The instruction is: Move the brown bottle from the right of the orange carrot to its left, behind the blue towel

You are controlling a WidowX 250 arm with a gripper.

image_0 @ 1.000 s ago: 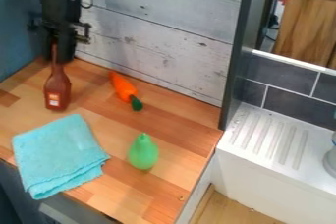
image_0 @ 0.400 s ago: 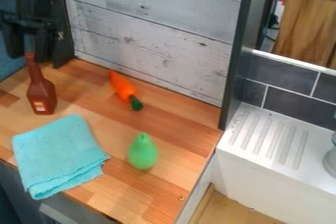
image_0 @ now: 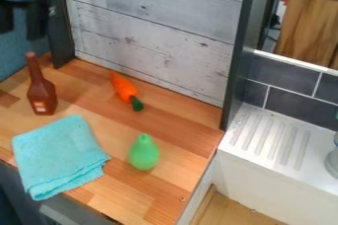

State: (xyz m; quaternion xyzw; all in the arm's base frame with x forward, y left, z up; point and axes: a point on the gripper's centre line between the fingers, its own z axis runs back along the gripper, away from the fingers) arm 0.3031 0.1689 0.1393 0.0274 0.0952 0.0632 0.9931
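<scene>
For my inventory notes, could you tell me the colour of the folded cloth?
The folded cloth is light turquoise, in the camera view.

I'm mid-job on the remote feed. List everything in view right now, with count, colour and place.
Bottle: one, brown, left side of the counter
Carrot: one, orange with a dark green end, near the back wall
Cloth: one, turquoise, folded, front left
Pear: one, green, right of the cloth
Counter: one, wood-brown, under these things
Back wall: one, whitish-grey boards, behind the counter
Ridged ledge: one, white, right
Tiles: several, dark grey, above the ledge
Wooden piece: one, brown, top right
Gripper: one, black, top left, fingers apart, clear of the bottle
</scene>
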